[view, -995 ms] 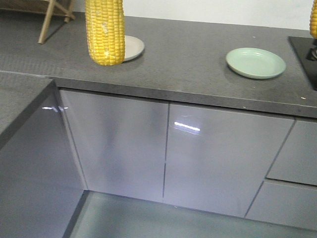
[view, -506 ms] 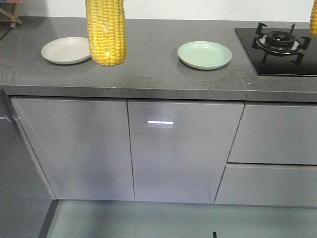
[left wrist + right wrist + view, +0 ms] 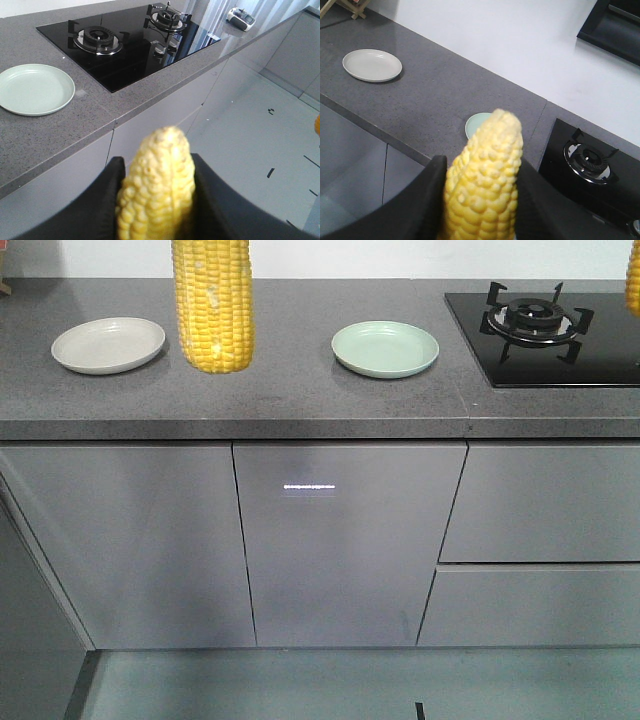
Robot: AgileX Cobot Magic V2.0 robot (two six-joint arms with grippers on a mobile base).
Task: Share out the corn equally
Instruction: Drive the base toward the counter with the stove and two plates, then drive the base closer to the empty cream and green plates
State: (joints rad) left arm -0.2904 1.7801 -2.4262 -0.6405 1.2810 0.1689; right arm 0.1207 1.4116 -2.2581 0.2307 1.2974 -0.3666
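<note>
A yellow cob of corn (image 3: 157, 192) stands tip-up between the black fingers of my left gripper (image 3: 157, 165), which is shut on it. My right gripper (image 3: 482, 165) is likewise shut on a second cob of corn (image 3: 485, 187). In the front view one cob (image 3: 212, 305) hangs down from the top edge in front of the counter, and a sliver of another cob (image 3: 634, 280) shows at the right edge. The grippers themselves are outside that view. A white plate (image 3: 108, 344) and a pale green plate (image 3: 385, 348) lie bare on the counter.
The grey counter (image 3: 300, 405) runs over grey cabinet doors (image 3: 345, 540). A black gas hob (image 3: 545, 325) sits right of the green plate (image 3: 35, 89). The white plate (image 3: 372, 65) lies farther left, and the green plate (image 3: 474, 122) is in full view to the right of the cob.
The plates and hob have slid leftward in the front view, and the counter now faces the camera squarely. Both cobs keep their places in the frame.
</note>
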